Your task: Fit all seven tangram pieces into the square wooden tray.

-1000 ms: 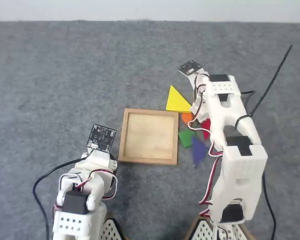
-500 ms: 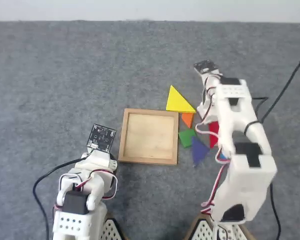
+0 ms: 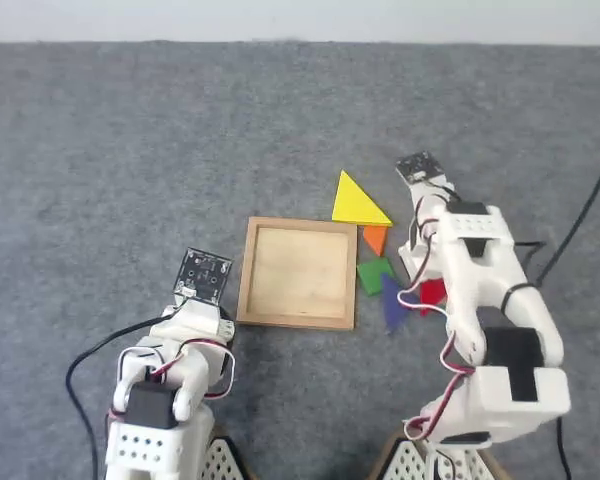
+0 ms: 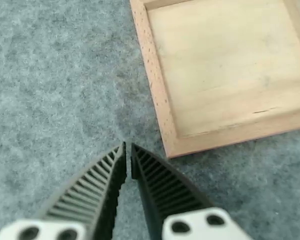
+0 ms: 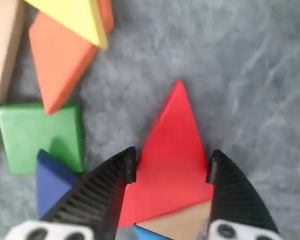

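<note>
Carpet of grey, fibrous pile covers the worktop [image 3: 130, 150]. On it we find the square wooden tray [image 3: 298, 272], a shallow box of pale, smooth-grained wood with a raised rim and a flat, bare floor. The flat, matte, sharp-edged coloured pieces lie outside the tray, on the carpet along its side toward the right arm. The yellow triangle [image 3: 358, 203] sits at the tray's far corner and overlaps the orange piece [image 3: 376, 238]. Next come the green square [image 3: 373, 275], then the dark blue triangle [image 3: 395, 300] touching it. The red triangle [image 3: 432, 292] lies just beside these, with a tan piece [image 5: 175, 225] against its base. The right gripper [image 5: 171, 160] has its ribbed black jaws spread apart, one on each side of the red triangle; we cannot tell whether they press on it. The left gripper [image 4: 128, 147] has its ribbed jaws brought together, tips almost meeting, over the carpet just beside a corner of the tray and apart from it.
</note>
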Robot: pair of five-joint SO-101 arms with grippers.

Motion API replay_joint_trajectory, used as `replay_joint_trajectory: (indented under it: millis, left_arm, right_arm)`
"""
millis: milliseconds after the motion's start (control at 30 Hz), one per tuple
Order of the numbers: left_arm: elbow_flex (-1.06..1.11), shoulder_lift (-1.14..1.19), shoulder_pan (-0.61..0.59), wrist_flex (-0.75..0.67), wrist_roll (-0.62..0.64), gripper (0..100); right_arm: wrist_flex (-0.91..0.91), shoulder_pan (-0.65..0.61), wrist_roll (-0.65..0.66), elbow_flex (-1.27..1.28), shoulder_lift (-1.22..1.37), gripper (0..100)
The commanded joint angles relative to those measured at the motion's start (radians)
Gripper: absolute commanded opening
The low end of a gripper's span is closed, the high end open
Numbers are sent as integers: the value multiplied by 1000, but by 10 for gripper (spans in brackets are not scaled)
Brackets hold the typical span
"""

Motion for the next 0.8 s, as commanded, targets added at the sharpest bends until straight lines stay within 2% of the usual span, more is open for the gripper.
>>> replay_joint_trajectory:
  millis: [0,100,333,767]
  left_arm:
    - [-10,-15,-3,3,-3,19]
    - [-10,-15,-3,3,-3,19]
    - [-10,-15,-3,3,-3,19]
    - [-10,-15,-3,3,-3,19]
  right_arm:
    - [-2,18,-11,6,-45,313]
    - [19,10,-8,6,-45,370]
    - [94,24,-52,23,-99,367]
    - [58,8,-71,-34,58,251]
